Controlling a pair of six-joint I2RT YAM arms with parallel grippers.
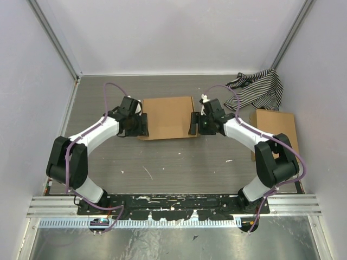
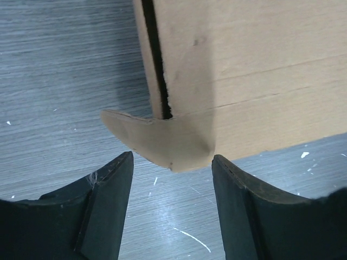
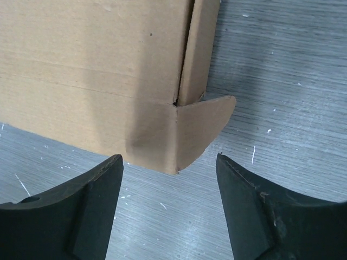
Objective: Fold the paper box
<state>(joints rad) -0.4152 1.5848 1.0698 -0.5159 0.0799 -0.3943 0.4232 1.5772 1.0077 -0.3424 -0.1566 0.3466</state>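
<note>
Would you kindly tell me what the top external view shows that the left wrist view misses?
Only the top view shows the right arm, the striped cloth and a second cardboard box on the right. Only the left wrist view shows the rounded tab and slit at the paper box corner. Both show the box and the left fingers open at its corner.

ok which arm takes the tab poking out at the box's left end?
Left. The left fingers, open, sit just short of that tab; the right fingers are at the box's other end.
</note>
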